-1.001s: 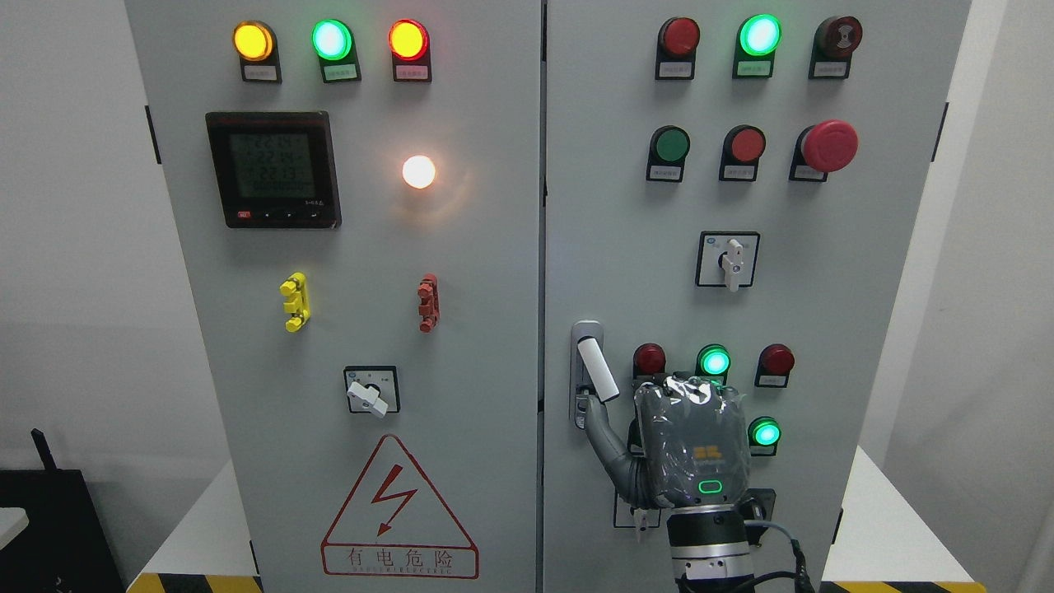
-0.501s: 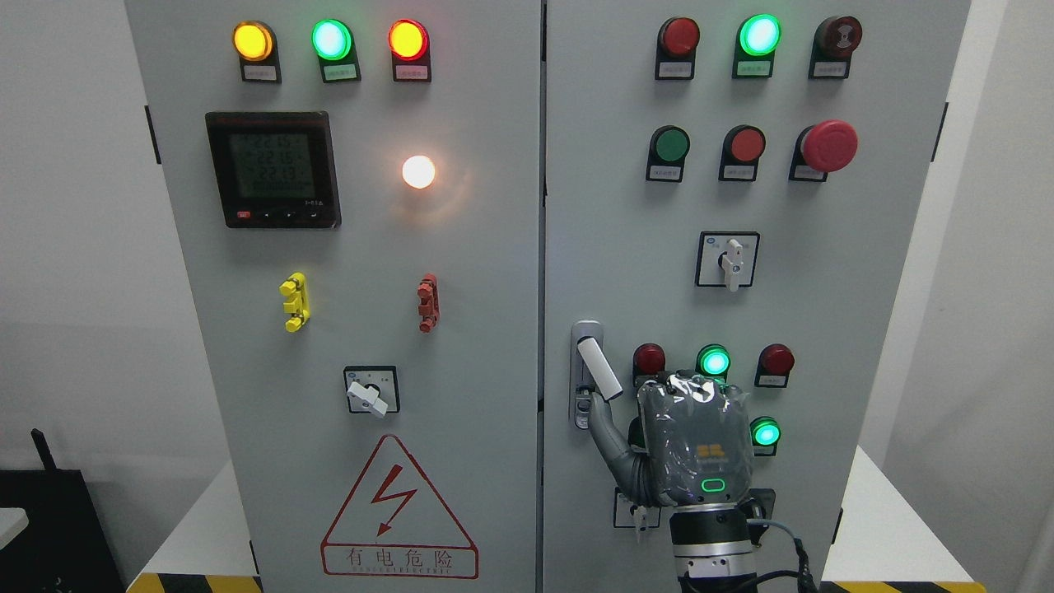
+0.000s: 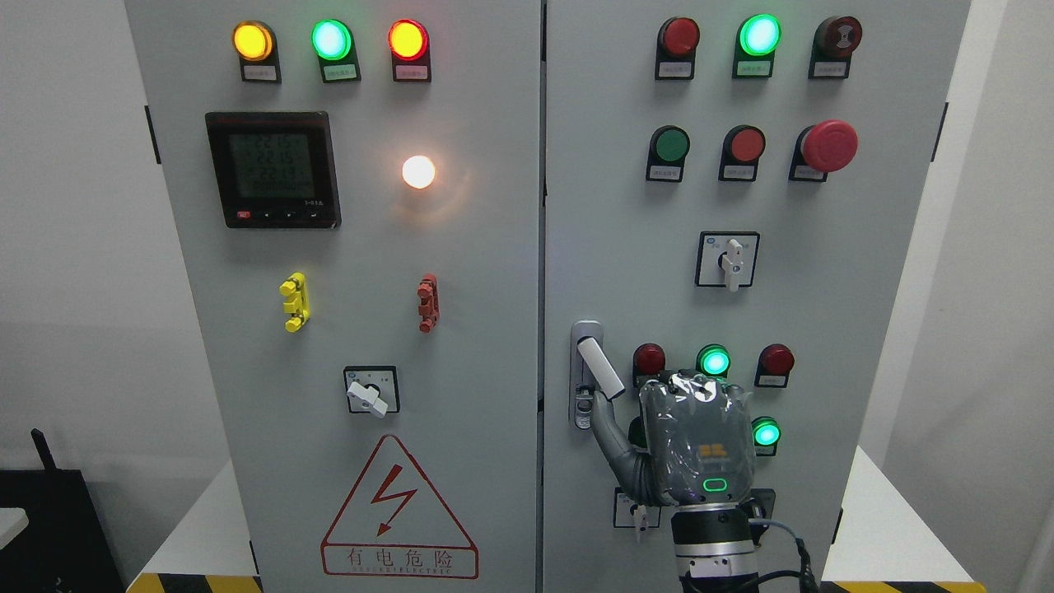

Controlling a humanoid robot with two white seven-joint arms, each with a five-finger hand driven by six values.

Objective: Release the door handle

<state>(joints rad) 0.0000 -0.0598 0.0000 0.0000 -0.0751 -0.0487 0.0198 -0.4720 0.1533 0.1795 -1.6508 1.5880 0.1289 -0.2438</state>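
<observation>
Right hand (image 3: pixel 687 441) among green lamps (image 3: pixel 714 361), beside door handle (image 3: pixel 599 368).

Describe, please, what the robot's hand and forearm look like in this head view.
Only the right hand shows. Its back is a dark grey shell under glossy clear film, bearing a small orange logo and a glowing green rounded-rectangle light. The thumb is grey and jointed. Below sits a silver and black ringed wrist, with a black cable looping off its right side.

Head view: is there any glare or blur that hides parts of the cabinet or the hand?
Head view: sharp overall; the white lamp blooms into a halo on the left door; plastic wrap on the right hand glints; button label text is too small to read.
</observation>
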